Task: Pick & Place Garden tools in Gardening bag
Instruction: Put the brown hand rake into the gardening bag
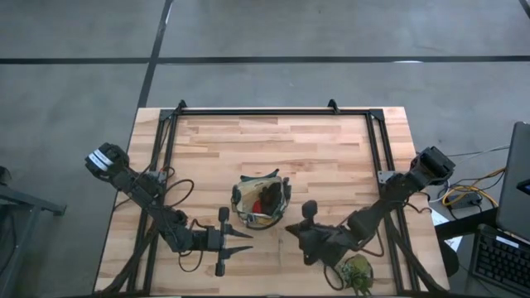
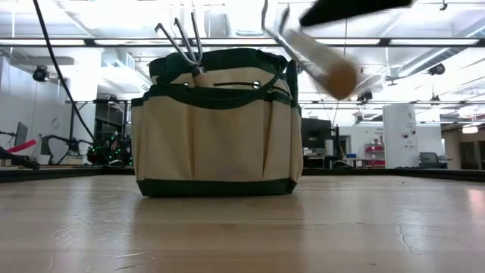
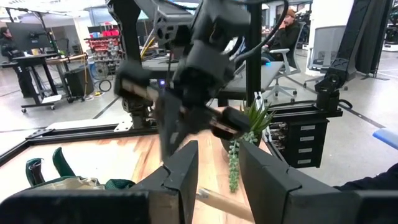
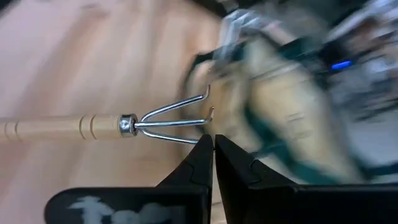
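Right tool (image 4: pixel 213 143) sits closest to the lens: clenched tight, pinching a wooden-handled metal three-tine rake (image 4: pixel 124 124) by one thin tine. The whole handle sticks out to the side. In the low view that handle (image 2: pixel 326 64) hangs in the air at upper right, just beside the top of the tan fabric gardening bag with dark green rim (image 2: pixel 216 129), and is not inside yet.

Risks as I read them:
- The grip is on a thin wire tine with a long handle acting as a lever. The rake could rotate or slip out and land on the pale wood plank surface (image 2: pixel 242 227) instead of in the bag.
- The tines or handle could snag the looped bag handles, or the other rake's metal fork head (image 2: pixel 186 38) sticking up out of the bag at upper left.
- The bag is soft and unanchored, so a sideways push may shove or tip it.
- The left tool (image 1: pixel 244 242) is parked at lower centre of the high view, just left of the bag and near the right arm, so they could clash. Its jaws are released. A pale wooden shaft (image 3: pixel 224 204) shows under them, and I can't tell what it is.

Bag contents: the fork-head tool standing up and a red-and-black bundle (image 1: pixel 267 201). Anything else inside is hidden.

The green leafy plant clump (image 1: pixel 358 271) is at lower right and stays out.
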Action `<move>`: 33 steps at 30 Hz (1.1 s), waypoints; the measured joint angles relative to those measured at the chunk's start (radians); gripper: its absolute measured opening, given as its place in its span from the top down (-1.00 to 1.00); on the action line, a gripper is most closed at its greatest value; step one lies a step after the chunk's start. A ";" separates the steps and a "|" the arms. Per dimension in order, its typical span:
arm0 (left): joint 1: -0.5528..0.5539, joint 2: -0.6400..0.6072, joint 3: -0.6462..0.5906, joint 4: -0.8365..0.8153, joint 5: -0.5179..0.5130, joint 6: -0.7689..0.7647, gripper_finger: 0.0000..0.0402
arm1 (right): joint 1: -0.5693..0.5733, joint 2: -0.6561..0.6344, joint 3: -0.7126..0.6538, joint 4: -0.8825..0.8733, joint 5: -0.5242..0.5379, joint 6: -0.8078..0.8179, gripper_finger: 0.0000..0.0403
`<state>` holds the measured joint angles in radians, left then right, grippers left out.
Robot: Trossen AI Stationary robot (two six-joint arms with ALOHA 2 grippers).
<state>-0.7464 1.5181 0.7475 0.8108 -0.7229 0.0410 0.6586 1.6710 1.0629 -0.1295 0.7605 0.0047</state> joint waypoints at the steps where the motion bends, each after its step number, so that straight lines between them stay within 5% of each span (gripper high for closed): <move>1: 0.000 0.000 0.000 0.000 0.000 0.000 0.40 | 0.006 -0.001 0.011 -0.001 0.054 -0.029 0.96; 14: 0.000 0.000 0.000 0.000 0.000 0.000 0.40 | 0.009 -0.001 0.095 0.040 0.346 -0.298 0.96; 33: -0.003 0.000 0.000 -0.069 0.000 -0.088 0.41 | -0.056 0.002 0.089 0.172 0.402 -0.603 0.96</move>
<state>-0.7497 1.5177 0.7475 0.7414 -0.7233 -0.0467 0.6025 1.6730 1.1522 0.0425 1.1626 -0.5985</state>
